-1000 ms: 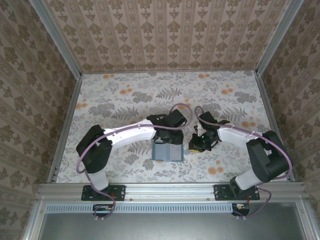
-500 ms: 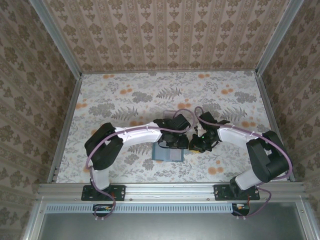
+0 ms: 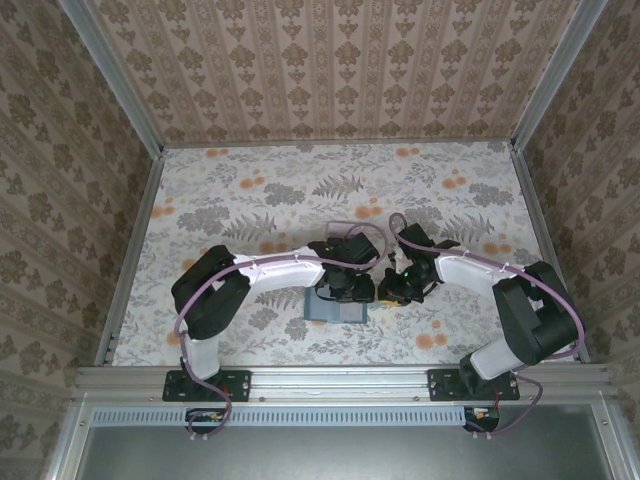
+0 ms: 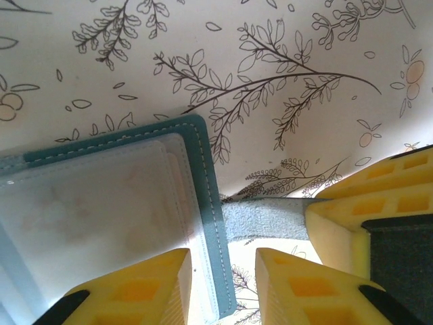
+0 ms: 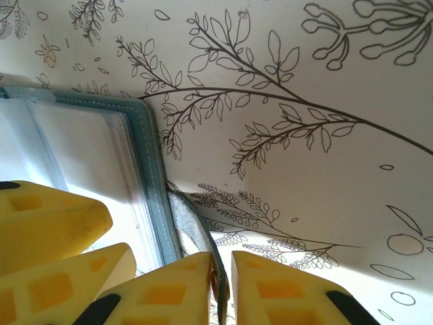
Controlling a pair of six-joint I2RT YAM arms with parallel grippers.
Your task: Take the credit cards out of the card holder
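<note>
Though poised over an opened holder [image 3: 325,308], close to the middle of the tabletop's [image 3: 250,200] near edge, appears to be at the steadying step, with no cards drawn yet. Cannot make any cards out behind the cloudy sleeve [image 4: 88,203]. Calls next for closing the left gripper [image 4: 223,274] on a card's edge under that sleeve rather than on the teal rim, then sliding the card out sideways against the right-hand hold. Risks dragging the whole holder otherwise.

Left arm bent at the elbow, swept rightward from its base by the near edge, wrist ending above the holder. Left gripper released, fingers [image 4: 135,291] apart and straddling the holder's right rim: one over the sleeve, the other over bare tabletop just beside it. Further right, a grey flap [image 4: 264,220] sticking out from that rim, seemingly part of the holder. Right gripper [image 5: 223,271] clenched on this flap, just beside the left gripper. Right arm folded back leftward from its base by the near edge, wrist low over the tabletop.
</note>
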